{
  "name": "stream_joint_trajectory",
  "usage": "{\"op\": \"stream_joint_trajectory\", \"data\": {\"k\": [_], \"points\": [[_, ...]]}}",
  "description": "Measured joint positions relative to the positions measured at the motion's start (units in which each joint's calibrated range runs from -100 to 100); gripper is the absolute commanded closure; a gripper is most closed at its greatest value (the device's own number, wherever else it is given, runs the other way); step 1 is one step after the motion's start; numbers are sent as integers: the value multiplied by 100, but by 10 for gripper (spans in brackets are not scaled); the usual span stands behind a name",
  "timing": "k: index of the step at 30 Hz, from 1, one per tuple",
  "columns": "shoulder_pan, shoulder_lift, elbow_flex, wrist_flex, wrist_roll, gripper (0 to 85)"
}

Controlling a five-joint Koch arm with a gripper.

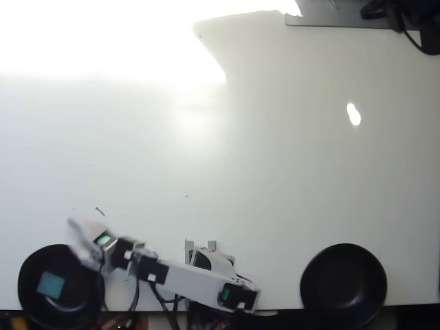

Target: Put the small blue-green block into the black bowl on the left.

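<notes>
The small blue-green block [50, 283] lies inside the black bowl [27, 302] at the bottom left of the overhead view. The white arm reaches left from its base [227, 289] at the bottom edge. My gripper [73, 236] hangs over the bowl's upper right rim, just up and right of the block. Its two jaws stand spread apart with nothing between them. The gripper looks a little blurred.
A second black bowl [344, 285], holding nothing, sits at the bottom right. The white table [275, 158] has strong glare across its top left. Dark cables [405, 17] lie at the top right corner.
</notes>
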Motion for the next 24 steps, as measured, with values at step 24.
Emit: {"op": "stream_joint_trajectory", "data": {"k": [24], "points": [[-2652, -1818, -2290, -255, -2994, 488]]}}
